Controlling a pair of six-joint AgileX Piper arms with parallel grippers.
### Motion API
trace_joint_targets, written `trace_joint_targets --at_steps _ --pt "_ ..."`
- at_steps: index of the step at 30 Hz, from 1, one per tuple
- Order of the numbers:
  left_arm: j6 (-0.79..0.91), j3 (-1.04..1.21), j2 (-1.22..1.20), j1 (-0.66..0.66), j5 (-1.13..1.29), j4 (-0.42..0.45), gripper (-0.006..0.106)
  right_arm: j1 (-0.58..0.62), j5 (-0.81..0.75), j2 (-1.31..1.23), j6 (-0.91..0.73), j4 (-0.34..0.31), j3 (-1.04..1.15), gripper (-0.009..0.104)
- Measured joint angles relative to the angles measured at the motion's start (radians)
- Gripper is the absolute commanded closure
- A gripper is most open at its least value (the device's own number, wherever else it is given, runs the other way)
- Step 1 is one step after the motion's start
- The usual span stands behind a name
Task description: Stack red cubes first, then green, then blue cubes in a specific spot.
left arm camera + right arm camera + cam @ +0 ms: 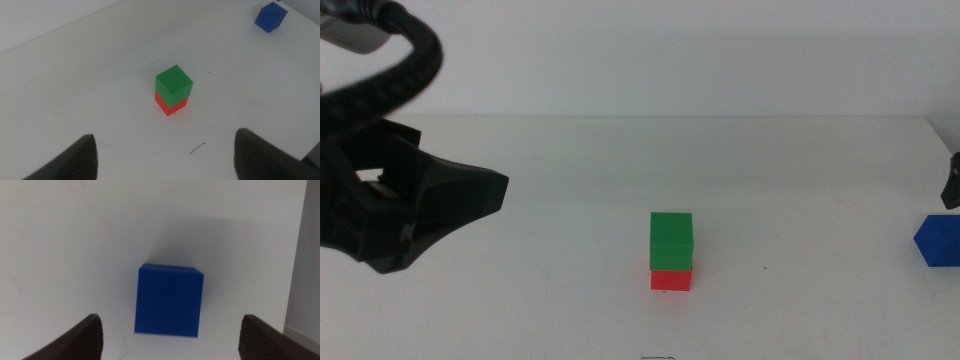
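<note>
The green cube (671, 238) sits squarely on the red cube (671, 279) just right of the table's middle, on plain white tabletop. The left wrist view shows the same pair, green cube (173, 85) over red cube (172, 106), standing free. My left gripper (167, 160) is open, well back from the stack and holding nothing; in the middle view the left gripper (470, 195) hangs at the left. The blue cube (940, 242) rests alone at the far right. My right gripper (170, 344) is open just above the blue cube (169, 300), a jaw on either side, neither touching it.
The table's right edge (305, 255) runs close beside the blue cube. A short dark scratch (197, 148) marks the tabletop near the stack. A white wall rises behind the table's far edge (720, 117).
</note>
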Motion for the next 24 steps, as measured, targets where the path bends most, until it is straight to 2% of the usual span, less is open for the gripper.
trace_joint_targets --at_steps 24 --pt "0.0 0.0 0.0 0.0 0.0 0.0 0.007 0.0 -0.07 0.109 0.036 0.001 -0.01 0.003"
